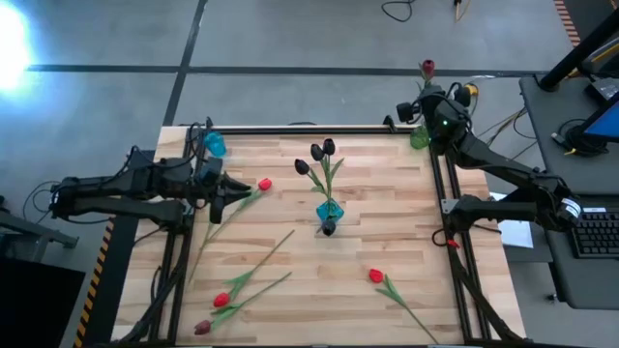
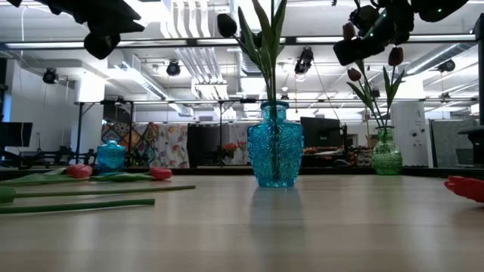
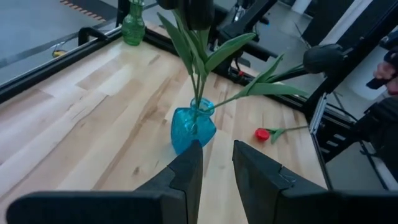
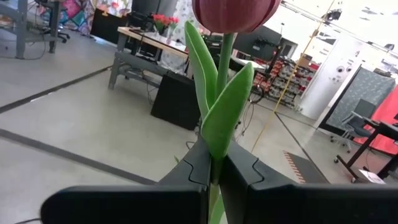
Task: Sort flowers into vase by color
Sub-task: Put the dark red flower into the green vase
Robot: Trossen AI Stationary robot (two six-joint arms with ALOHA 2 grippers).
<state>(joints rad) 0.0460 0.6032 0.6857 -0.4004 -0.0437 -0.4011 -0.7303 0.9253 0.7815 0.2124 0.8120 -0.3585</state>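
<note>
- Up at the worktop's [image 1: 368, 208] far right corner, the right gripper [image 1: 426, 97] holds a maroon tulip [image 1: 427, 68], its jaws clamped on the stem just below the leaves; the head stands above the jaws in the right wrist view [image 4: 235, 12].
- That tulip hangs over the green vase [image 1: 419, 137], which stands in the same corner and already holds maroon tulips [image 2: 355, 74], as the low view shows.
- The right arm reaches in from the right side, elbow bent, its wrist raised above the corner.
- The left arm stretches in level from the left, its gripper [image 1: 219, 201] over the worktop's left part, jaws slightly apart and holding nothing [image 3: 214, 168].
- Just beside the left gripper lies a red tulip [image 1: 264, 184], stem running back toward the near left.
- The blue vase [image 1: 329, 211] stands mid-worktop with black tulips [image 1: 317, 153] in it.
- A second blue vase [image 1: 214, 145] stands at the far left corner, behind the left gripper.
- Two more red tulips lie loose: one near left [image 1: 221, 300], one near right [image 1: 376, 275].
- A dark maroon tulip [image 1: 201, 328] lies at the near left edge.
</note>
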